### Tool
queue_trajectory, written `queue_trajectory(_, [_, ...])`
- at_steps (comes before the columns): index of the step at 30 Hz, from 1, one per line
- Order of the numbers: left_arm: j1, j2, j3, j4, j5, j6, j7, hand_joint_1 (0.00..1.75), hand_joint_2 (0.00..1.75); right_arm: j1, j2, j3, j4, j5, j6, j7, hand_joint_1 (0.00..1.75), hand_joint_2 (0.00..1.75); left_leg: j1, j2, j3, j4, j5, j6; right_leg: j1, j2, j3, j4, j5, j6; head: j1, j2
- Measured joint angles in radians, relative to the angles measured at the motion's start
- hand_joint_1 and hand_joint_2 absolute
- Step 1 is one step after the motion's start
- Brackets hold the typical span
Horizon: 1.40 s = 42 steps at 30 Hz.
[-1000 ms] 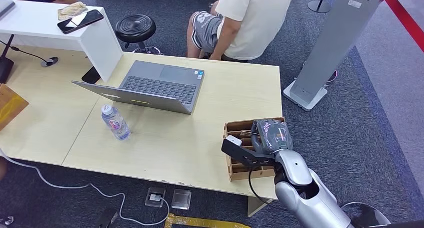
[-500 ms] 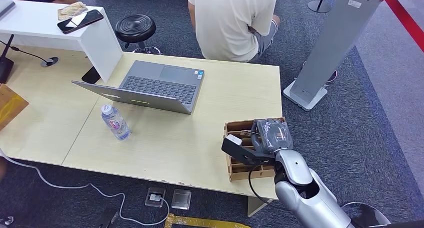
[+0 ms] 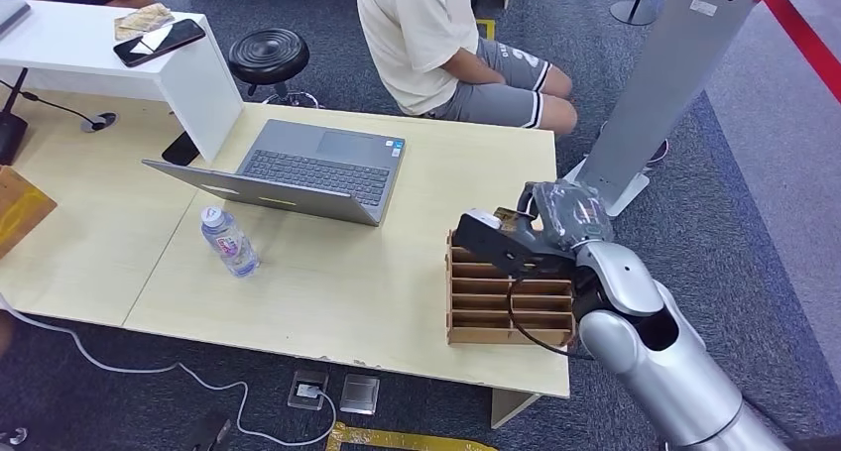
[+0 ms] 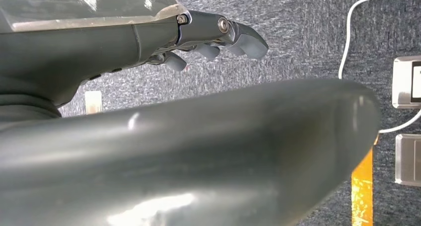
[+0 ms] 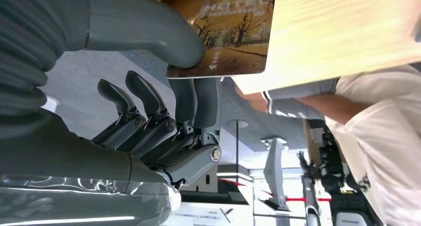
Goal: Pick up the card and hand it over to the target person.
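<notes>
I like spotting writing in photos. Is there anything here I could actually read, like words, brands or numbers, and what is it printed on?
"HOTEL": seems to run along the edge of the card pinched in the right hand, letters cut off, so not certain.
Small line beside an arrow on the card: too small to read.
Water bottle label: too blurred.
Sticker on the laptop: too small.
Print on the person's shorts: unreadable.

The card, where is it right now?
The card is pinched in the right hand, held above the far end of the wooden slotted organizer on the desk's right side.
</notes>
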Motion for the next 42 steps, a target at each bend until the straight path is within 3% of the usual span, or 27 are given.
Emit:
queue_trajectory(7, [-0.004, -0.007, -0.004, 0.002, 0.001, -0.003, 0.001, 0.0, 0.0, -0.026, 0.063, 0.028, 0.109, 0.016, -0.085, -0.062, 1.61, 1.75, 0.0, 0.001, 0.003, -0.003, 0.001, 0.0, 0.0, 0.001, 0.003, -0.003, 0.001, 0.0, 0.0, 0.0])
queue_trajectory(14, [-0.014, -0.016, -0.019, 0.004, -0.004, -0.012, 0.0, 0.0, 0.0, -0.01, 0.166, -0.017, 0.377, 0.147, -0.392, -0.225, 1.61, 1.75, 0.0, 0.002, 0.004, -0.003, 0.001, 0.0, 0.0, 0.002, 0.003, -0.003, 0.002, 0.0, 0.0, 0.0])
queue_trajectory(18, [-0.019, -0.019, -0.024, 0.004, -0.005, -0.012, -0.001, 0.0, 0.0, -0.015, 0.2, -0.04, 0.496, 0.166, -0.497, -0.284, 1.61, 1.75, 0.0, 0.001, 0.003, -0.003, 0.001, 0.0, 0.0, 0.001, 0.003, -0.002, 0.001, 0.0, 0.0, 0.0])
queue_trajectory(42, [-0.009, -0.012, -0.017, 0.003, 0.009, -0.035, -0.012, 0.0, 0.0, -0.032, 0.221, -0.037, 0.581, 0.156, -0.54, -0.307, 1.61, 1.75, 0.0, 0.0, 0.001, -0.001, 0.0, 0.0, 0.0, 0.0, 0.002, -0.001, 0.0, 0.0, 0.0, 0.0])
